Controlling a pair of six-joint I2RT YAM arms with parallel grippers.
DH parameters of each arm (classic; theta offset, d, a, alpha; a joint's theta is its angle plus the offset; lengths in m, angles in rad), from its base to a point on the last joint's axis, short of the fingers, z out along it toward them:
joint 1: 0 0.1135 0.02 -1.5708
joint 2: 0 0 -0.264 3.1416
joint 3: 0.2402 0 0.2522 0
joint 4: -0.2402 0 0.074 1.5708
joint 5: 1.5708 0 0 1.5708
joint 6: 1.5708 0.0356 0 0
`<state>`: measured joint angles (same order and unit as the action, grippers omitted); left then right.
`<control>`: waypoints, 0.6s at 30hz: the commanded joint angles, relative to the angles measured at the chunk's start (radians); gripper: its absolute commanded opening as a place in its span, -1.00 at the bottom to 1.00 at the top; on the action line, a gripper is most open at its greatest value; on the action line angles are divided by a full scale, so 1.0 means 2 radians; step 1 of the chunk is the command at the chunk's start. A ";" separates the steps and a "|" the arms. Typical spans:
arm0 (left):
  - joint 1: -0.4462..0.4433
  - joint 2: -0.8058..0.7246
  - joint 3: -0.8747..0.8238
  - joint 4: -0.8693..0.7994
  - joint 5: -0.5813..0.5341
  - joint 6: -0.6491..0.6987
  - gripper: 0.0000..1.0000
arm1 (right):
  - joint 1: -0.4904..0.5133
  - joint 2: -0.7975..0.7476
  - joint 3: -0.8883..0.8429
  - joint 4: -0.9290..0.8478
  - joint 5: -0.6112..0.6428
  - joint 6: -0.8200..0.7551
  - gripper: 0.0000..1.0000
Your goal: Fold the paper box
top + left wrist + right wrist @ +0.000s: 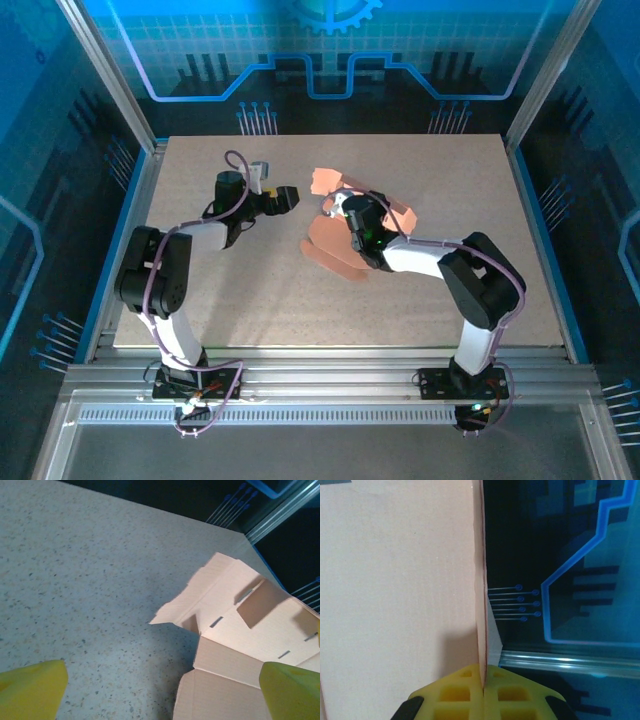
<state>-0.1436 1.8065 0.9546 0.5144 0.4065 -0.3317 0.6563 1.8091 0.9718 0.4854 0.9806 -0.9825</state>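
Note:
The paper box (325, 255) is a salmon-orange die-cut sheet, partly unfolded, lying mid-table with some flaps raised. My right gripper (340, 207) is shut on the thin edge of one upright panel. In the right wrist view the yellow pads (465, 692) pinch that edge at my right gripper (483, 680), and the panel of the paper box (395, 580) covers the left half. My left gripper (292, 197) hovers open just left of the sheet. In the left wrist view my left gripper (160, 695) holds nothing, and the paper box (240, 625), with its slots and creases, lies under the right fingertip (292, 690).
The speckled beige table (200, 290) has bare room on the left and front. Aluminium frame rails (330, 375) run along the near edge, with posts at the back corners. Blue panel walls enclose the cell.

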 commanded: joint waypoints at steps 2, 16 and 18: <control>0.013 0.010 0.020 -0.043 -0.036 -0.023 0.97 | 0.012 0.030 -0.028 0.126 0.001 -0.078 -1.00; 0.045 -0.019 -0.010 -0.101 -0.082 -0.049 0.98 | 0.080 0.007 -0.084 0.137 -0.014 -0.069 -1.00; 0.057 -0.017 -0.005 -0.125 -0.066 -0.056 0.97 | 0.089 -0.003 -0.092 0.140 -0.019 -0.068 -1.00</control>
<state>-0.0669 1.8038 0.9504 0.3355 0.2661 -0.4137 0.8131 1.8545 0.8097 0.7460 0.9611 -1.1328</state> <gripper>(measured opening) 0.987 0.053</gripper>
